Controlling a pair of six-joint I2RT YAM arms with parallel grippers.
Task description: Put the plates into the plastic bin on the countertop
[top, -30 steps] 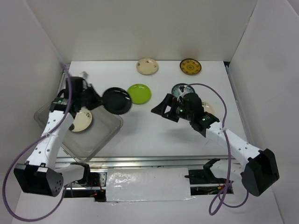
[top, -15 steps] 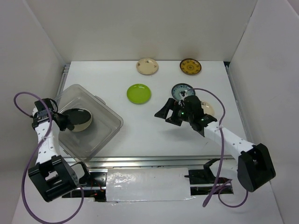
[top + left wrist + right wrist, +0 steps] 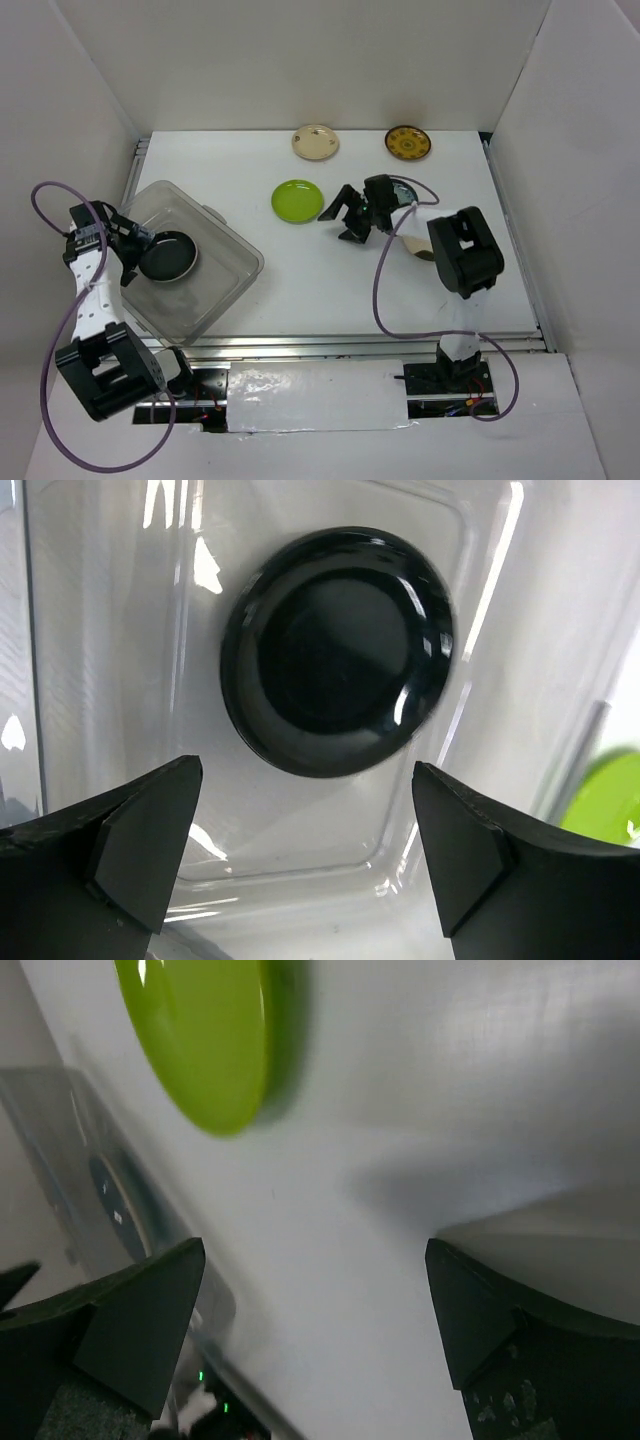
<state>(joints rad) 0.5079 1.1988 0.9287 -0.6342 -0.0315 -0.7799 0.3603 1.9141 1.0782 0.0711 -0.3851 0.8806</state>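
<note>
Top view: the right arm [image 3: 462, 252] covers most of a teal-blue plate [image 3: 404, 186] and part of a cream plate [image 3: 419, 250]. Left wrist view: the lime green plate [image 3: 608, 798] is cut off by the right edge. Right wrist view: it is cropped at the top and blurred, and the plastic bin [image 3: 70, 1170] is only a grey smear.

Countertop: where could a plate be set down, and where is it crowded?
Free: the near countertop between the plastic bin and the right arm; the far-left corner beside the cream plate. Crowded: around the lime plate and right gripper.
</note>
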